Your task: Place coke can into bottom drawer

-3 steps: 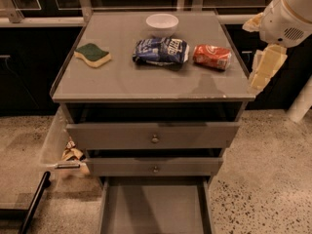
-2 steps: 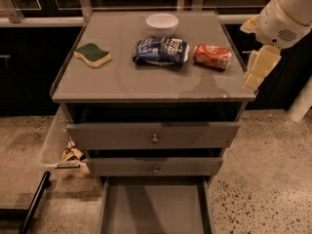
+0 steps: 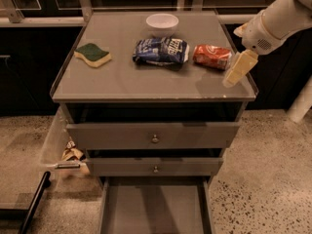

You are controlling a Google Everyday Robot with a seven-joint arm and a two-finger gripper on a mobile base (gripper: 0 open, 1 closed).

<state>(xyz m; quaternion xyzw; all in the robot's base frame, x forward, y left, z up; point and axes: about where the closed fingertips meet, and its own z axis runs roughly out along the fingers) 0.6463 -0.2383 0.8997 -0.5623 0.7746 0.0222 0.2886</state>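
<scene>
the end effector point(image 3: 238, 69) has edged leftward to hang just beside the coke can point(image 3: 212, 56) lying on its side on the surface point(image 3: 146, 84), its jaws fully open, so a grasp seems near while the bottom drawer point(image 3: 155, 208) stands pulled out.

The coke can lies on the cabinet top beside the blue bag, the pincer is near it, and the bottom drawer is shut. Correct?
No: the camera view shows the bottom drawer pulled open. The rest holds: the coke can lies on the cabinet top beside the blue bag, with the pincer close by it.
</scene>
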